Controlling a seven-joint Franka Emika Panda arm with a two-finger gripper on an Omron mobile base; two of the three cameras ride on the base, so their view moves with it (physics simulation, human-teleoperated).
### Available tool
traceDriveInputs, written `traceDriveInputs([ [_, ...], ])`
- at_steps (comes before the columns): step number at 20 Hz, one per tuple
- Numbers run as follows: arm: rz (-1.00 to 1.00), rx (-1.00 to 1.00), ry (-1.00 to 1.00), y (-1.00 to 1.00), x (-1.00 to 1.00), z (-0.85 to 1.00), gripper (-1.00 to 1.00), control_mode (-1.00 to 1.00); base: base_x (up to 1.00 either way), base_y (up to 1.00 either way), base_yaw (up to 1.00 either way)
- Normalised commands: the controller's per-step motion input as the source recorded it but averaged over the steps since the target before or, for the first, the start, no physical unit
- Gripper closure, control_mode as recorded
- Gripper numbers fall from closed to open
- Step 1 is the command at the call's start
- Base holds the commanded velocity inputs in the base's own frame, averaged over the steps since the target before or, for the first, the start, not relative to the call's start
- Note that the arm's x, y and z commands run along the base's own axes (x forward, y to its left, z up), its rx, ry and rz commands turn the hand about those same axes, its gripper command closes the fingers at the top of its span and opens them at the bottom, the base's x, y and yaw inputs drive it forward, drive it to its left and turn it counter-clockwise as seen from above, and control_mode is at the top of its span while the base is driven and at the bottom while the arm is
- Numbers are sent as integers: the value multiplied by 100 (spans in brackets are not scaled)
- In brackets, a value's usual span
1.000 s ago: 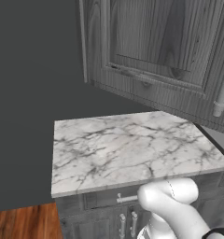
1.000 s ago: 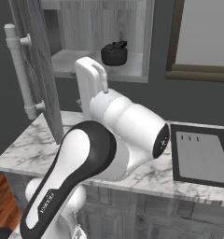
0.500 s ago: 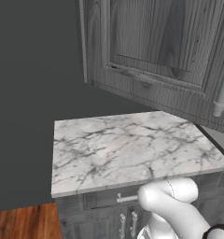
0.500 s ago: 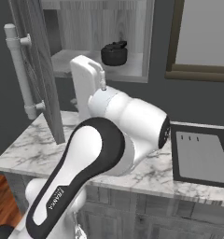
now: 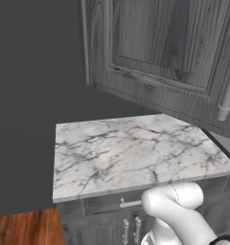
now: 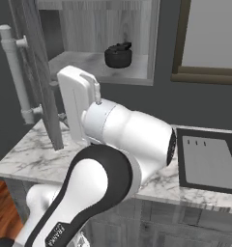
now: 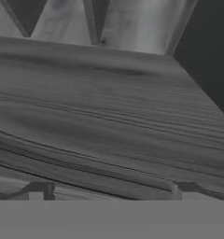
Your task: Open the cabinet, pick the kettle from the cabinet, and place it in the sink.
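The cabinet (image 6: 103, 29) stands open, its dark wood-grain door (image 6: 40, 82) swung out to the left with the long grey bar handle (image 6: 14, 72) on its outer face. The small black kettle (image 6: 118, 55) sits upright on the shelf inside. From the left base view I see the door's outer face (image 5: 160, 48) and the handle's lower end (image 5: 227, 98). My gripper (image 7: 109, 190) is open with nothing between its fingertips (image 7: 37, 189), close against a dark wood-grain surface. The arm's white hand is beside the door's inner side, below and left of the kettle. The sink (image 6: 205, 161) lies at the right.
A marble counter (image 5: 126, 153) runs under the cabinet, with drawers and small handles (image 5: 129, 203) below its front edge. A framed window (image 6: 210, 34) is on the wall right of the cabinet. Wooden floor (image 5: 26, 229) shows at the lower left.
The hand has moved left and down, closer to the open door. The gripper has stayed open; the kettle has not moved, but the door has swung slightly further open.
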Motion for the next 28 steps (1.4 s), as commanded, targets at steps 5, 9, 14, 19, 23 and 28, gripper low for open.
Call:
traceDriveInputs([
  [5, 19, 0, 0, 31, -28, 0, -100, -100, 0, 0, 0],
  [9, 22, 0, 0, 31, -23, 0, -100, -100, 0, 0, 0],
  [14, 21, 0, 0, 44, -12, 0, -100, -100, 0, 0, 0],
  [19, 17, -4, -1, 57, -12, -2, -100, -100, 0, 0, 0],
  [23, 11, -4, -7, 56, -20, -6, -100, -100, 0, 0, 0],
  [28, 4, -3, -12, 54, -24, -5, -100, -100, 0, 0, 0],
])
